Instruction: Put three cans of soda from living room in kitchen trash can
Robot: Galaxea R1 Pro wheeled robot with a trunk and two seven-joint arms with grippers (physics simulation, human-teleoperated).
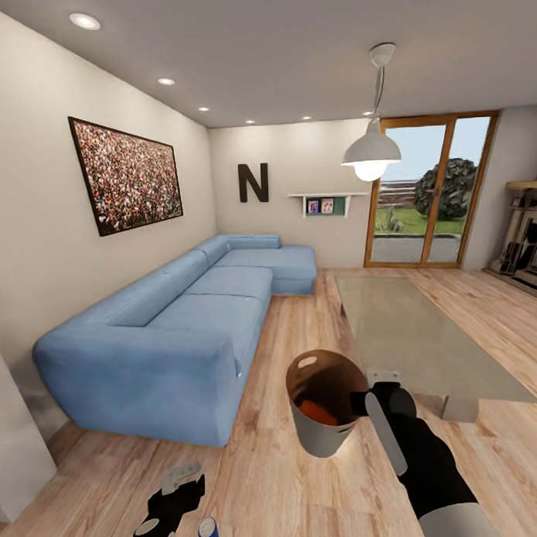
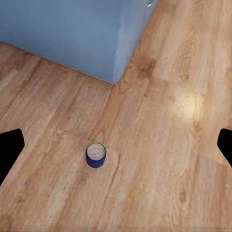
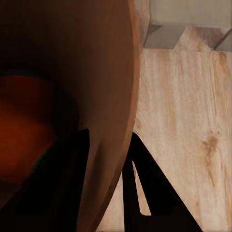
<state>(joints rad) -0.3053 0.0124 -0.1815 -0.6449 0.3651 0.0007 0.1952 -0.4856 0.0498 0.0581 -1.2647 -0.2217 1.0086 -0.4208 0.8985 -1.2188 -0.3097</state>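
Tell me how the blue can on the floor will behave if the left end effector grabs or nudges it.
The can stands upright on smooth wood floor, so a nudge would probably slide or tip it. Once tipped, its round body would likely roll. It looks rigid and small between the open left end effector's fingers, so it should be light to lift.

The grey, brown-lined trash can hangs tilted above the wood floor, orange cans inside.
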